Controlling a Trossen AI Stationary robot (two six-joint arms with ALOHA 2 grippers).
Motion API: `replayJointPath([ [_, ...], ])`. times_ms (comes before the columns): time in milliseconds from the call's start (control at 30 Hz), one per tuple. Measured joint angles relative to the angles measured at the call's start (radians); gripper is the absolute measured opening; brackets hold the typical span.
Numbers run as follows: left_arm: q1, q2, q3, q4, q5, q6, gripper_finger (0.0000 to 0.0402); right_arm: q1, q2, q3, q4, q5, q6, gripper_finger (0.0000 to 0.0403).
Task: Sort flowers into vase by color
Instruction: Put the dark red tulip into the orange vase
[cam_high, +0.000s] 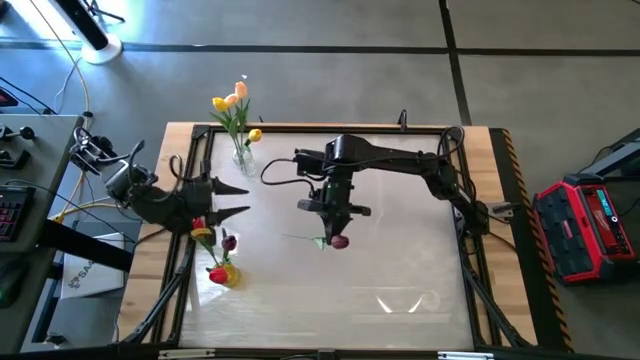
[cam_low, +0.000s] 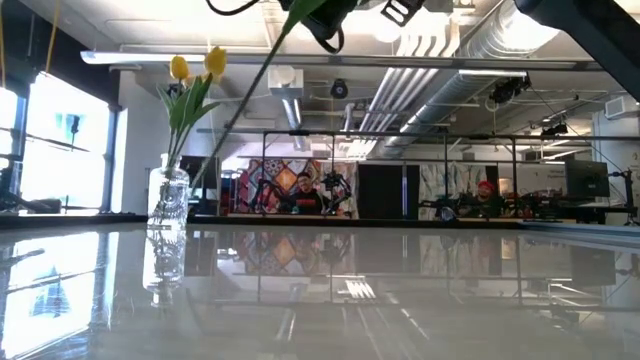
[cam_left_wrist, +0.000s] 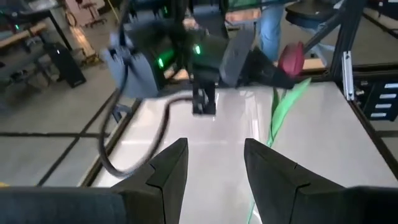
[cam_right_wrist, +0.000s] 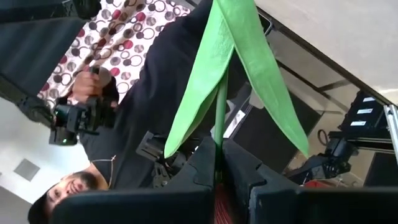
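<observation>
Two vases (cam_high: 240, 150) already hold flowers, while the right pincer (cam_high: 337, 225) clamps a maroon tulip (cam_high: 340, 241) yet unplaced, left pincer (cam_high: 240, 199) apart

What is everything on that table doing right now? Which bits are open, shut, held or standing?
Right gripper: over mid-table, shut on the maroon tulip.
Maroon tulip: held by its stem, off the table.
Left gripper: open, empty, at the table's left side.
Clear vase: upright, holding yellow and peach tulips.
Second vase: near left gripper, holding red, yellow and maroon tulips.
</observation>
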Motion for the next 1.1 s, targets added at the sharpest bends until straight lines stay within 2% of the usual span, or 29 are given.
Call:
replayJointPath([
  [133,0.001,-0.001,0.081,-0.007,0.007,0.022,0.0145,0.001,0.0,0.0,0.001,0.0,0.022,0.0005],
  [300,0.061,0.033,0.157,-0.036,0.138,0.036,0.0145,0.01,0.0,0.0,0.026,-0.056,0.049,0.0005],
  [467,0.117,0.133,0.159,-0.055,0.21,0.052,0.0145,0.015,0.0,0.0,0.027,-0.063,0.076,0.0005],
  [667,0.155,0.247,0.159,-0.052,0.242,0.05,0.0145,0.002,-0.022,-0.001,0.028,-0.063,0.077,0.0005],
  [933,0.202,0.301,0.159,-0.033,0.296,0.07,0.0145,-0.053,-0.073,-0.001,0.035,-0.063,0.106,0.0005],
  [1100,0.226,0.334,0.159,-0.016,0.297,0.163,0.0145,-0.093,-0.119,-0.001,0.041,-0.063,0.12,0.0005],
])
